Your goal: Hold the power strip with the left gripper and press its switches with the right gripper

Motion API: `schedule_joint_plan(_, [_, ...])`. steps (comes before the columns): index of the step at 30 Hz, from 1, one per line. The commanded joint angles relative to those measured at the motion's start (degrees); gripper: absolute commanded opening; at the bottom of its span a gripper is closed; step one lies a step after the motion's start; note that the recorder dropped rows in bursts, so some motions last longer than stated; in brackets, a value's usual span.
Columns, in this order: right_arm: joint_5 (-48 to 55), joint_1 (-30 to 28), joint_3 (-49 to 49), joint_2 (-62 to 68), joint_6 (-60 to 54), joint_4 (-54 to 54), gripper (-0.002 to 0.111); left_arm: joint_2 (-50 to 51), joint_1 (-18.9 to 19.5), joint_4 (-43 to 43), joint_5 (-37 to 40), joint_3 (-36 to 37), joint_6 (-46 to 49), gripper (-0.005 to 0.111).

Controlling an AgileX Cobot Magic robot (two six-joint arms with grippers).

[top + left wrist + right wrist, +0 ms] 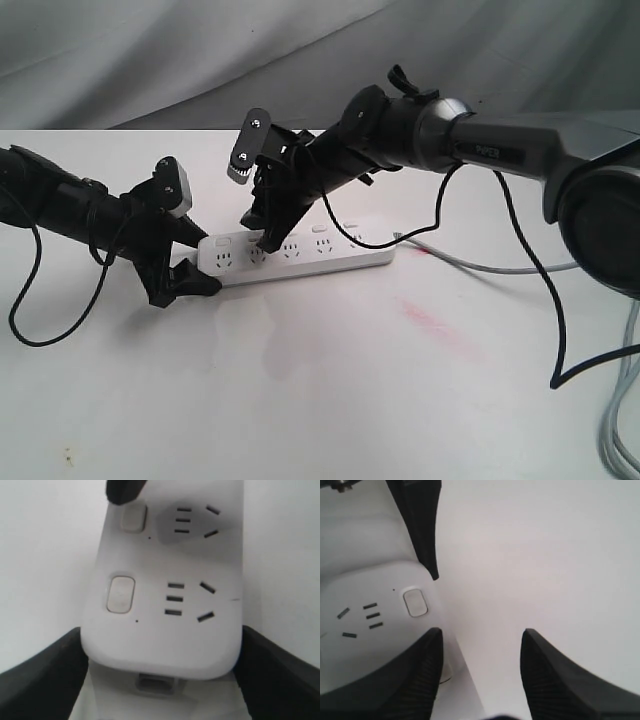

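The white power strip (300, 255) lies flat on the table, its grey cord (480, 265) trailing off to the right. My left gripper (205, 262) is shut on the strip's left end. In the left wrist view both fingers (40, 675) press the sides of the power strip (165, 635). My right gripper (258, 230) stands open over the row of switches (320, 229). One of its fingertips (125, 490) rests at the second switch (134, 517). The end switch (415, 602) shows uncovered beside that finger (420, 675). Nothing lies between the jaws of the right gripper (482, 632).
A pink smear (435, 325) marks the white table right of centre. Grey cables (620, 420) hang at the right edge. A thin black cable (30, 320) loops under the left arm, and another (545, 300) drapes from the right arm. Grey cloth backs the table.
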Motion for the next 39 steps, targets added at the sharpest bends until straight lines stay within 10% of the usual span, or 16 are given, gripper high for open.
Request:
schedule_joint_plan(1, [-0.56,-0.45,0.69,0.44,0.15,-0.23,0.046,0.44,0.0,1.28,-0.68,-0.04,0.52,0.058])
schedule_joint_plan(39, [0.67,-0.45,0.69,3.91,0.15,-1.81,0.046,0.44,0.0,1.28,-0.68,-0.04,0.52,0.058])
